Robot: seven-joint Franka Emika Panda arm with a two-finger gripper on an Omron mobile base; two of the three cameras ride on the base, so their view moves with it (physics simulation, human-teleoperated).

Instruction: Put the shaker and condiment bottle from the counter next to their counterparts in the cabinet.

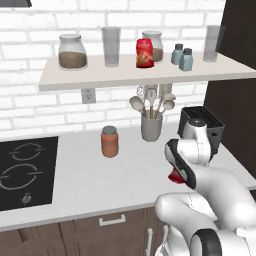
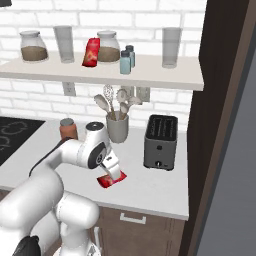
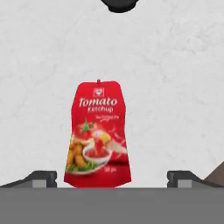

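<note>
The condiment bottle (image 3: pixel 98 135), a red ketchup pouch with white lettering, lies flat on the white counter (image 2: pixel 150 185). My gripper (image 3: pixel 112 178) hangs just above it, open, one fingertip on each side of the pouch's near end and not touching it. From the right base view, the gripper (image 2: pixel 112 169) points down at the red condiment bottle (image 2: pixel 111 180) near the counter's front. On the cabinet shelf (image 1: pixel 125 75) a matching red bottle (image 1: pixel 144 53) stands upright. Two pale blue shakers (image 1: pixel 182 56) stand side by side to its right.
An orange-brown jar (image 1: pixel 109 141), a utensil holder (image 1: pixel 151 127) and a dark toaster (image 2: pixel 161 142) stand at the back of the counter. A black cooktop (image 1: pixel 25 172) lies to the left. Glass jars and tall glasses (image 1: pixel 111 46) share the shelf. A dark tall panel (image 2: pixel 225 125) bounds the right.
</note>
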